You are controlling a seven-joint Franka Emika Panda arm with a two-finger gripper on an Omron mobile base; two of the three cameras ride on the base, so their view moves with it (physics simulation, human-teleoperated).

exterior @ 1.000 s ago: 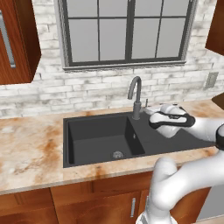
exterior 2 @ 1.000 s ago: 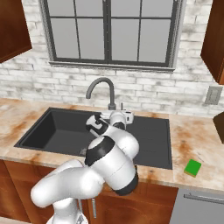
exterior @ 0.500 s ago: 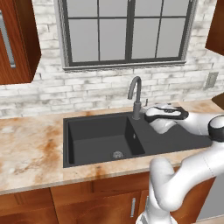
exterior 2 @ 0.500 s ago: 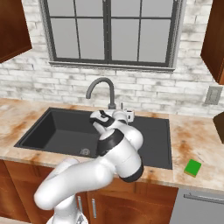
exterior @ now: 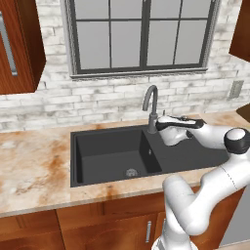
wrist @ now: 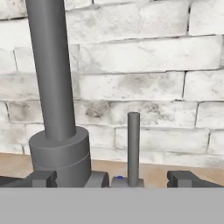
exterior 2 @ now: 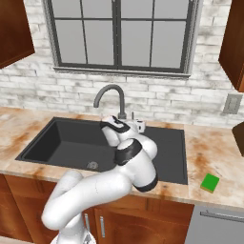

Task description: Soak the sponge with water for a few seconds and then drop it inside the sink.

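In the hand view the jaws (wrist: pixel 113 178) stood wide apart with nothing between them but air, one dark tip at the lower left of the frame and the other at the lower right. Between the tips, a thin upright grey handle (wrist: pixel 133 146) rose at the bottom centre, and the thick column of the faucet (wrist: pixel 54 92) filled the left of the frame on its round base, with the white brick wall (wrist: pixel 144 57) behind both.

In the left base view the jaws (exterior: pixel 158 123) sat right of centre, just beside the faucet (exterior: pixel 151 106) base at the back rim of the sink (exterior: pixel 110 154), which occupied the middle of the frame. The bench (exterior: pixel 34 161) spread across the lower left.

In the right base view the sponge (exterior 2: pixel 209 182) lay flat on the bench (exterior 2: pixel 214 147) at the lower right of the frame, just right of the drainboard (exterior 2: pixel 167 143) and well apart from the jaws (exterior 2: pixel 139 126), which were at centre beside the faucet (exterior 2: pixel 112 97). The sink (exterior 2: pixel 62 143) basin sat at the centre left.
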